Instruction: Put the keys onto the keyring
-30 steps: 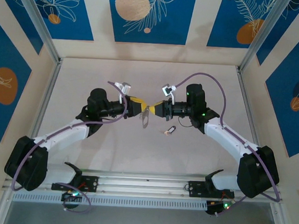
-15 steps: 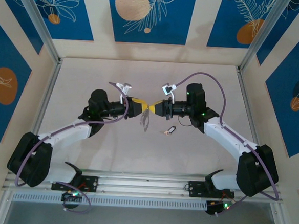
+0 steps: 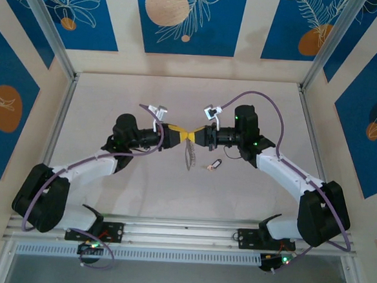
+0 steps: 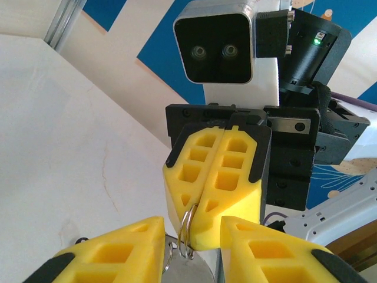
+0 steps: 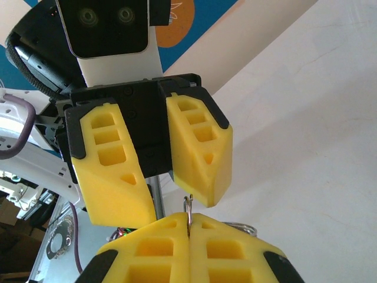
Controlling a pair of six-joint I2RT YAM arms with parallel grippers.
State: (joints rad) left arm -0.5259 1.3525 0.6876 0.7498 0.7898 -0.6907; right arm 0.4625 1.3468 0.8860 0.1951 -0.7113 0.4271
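Observation:
My right gripper [image 3: 193,137] is shut on the keyring [image 3: 189,156], a thin wire loop with pale bits that hangs below the two meeting grippers. In the right wrist view the loop's wire [image 5: 188,204] sticks up from the seam of the shut right gripper [image 5: 189,221]. My left gripper [image 3: 183,135] stands open, tip to tip with the right one. Its fingers [image 4: 115,250] straddle the wire sticking out of the right gripper's yellow tips, and the keyring [image 4: 186,231] shows in the gap without touching them. The keys [image 3: 214,164], one tiny dark oblong piece with a tan end, lie on the table just right of the hanging loop.
Both arms reach in from the near corners over a pale tabletop [image 3: 146,93]. An aluminium rail [image 3: 182,235] runs along the near edge, and patterned blue walls close the back and sides. A flat silvery piece [image 4: 184,270] hangs under the ring.
My left gripper has moved slightly right, still meeting the right gripper, and its jaws have narrowed. The hanging keyring has shifted slightly right, still just below the fingertips.

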